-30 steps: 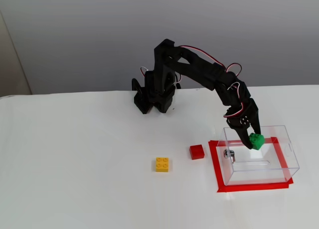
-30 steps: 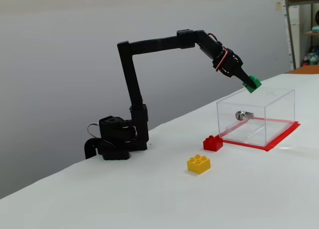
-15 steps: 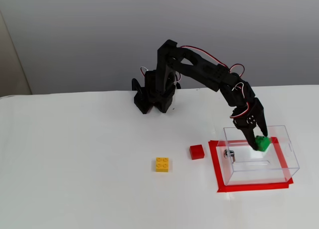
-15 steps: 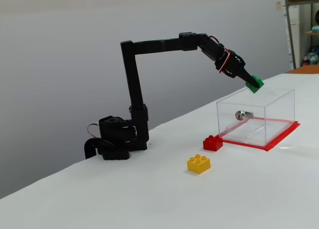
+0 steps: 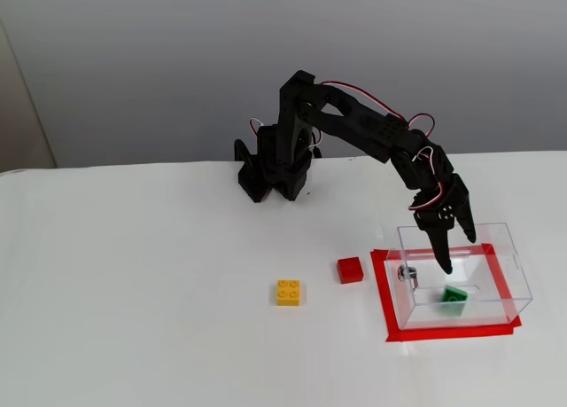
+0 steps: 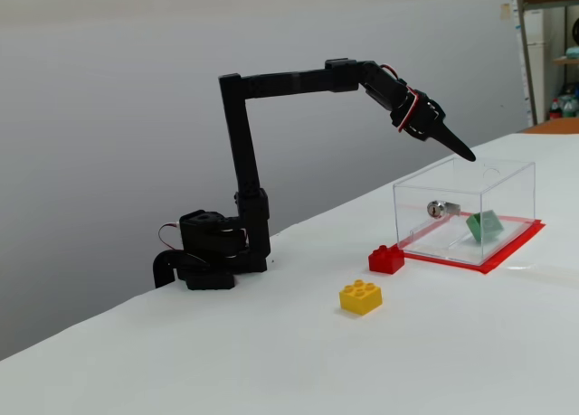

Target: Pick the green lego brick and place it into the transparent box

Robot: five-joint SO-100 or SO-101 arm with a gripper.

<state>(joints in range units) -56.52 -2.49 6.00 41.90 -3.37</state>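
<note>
Yellow brick (image 5: 288, 293), then red brick (image 5: 350, 270), mid-desk (image 5: 133, 292). Transparent box (image 5: 509, 274) on red tape near the desk's right edge; green lego brick (image 5: 454, 295) tilted inside. Fingers (image 5: 456, 254) above the box, parted, empty.

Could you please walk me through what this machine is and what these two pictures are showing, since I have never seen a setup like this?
It is a small black robot arm bolted to a white table, ending in a two-finger gripper. One fixed view looks down from the front, the other from the side. On the table lie a yellow brick and a red brick. A transparent box stands inside a red tape outline. The green lego brick is inside the box, tilted in the side view. The gripper hangs above the box, holding nothing.
</note>
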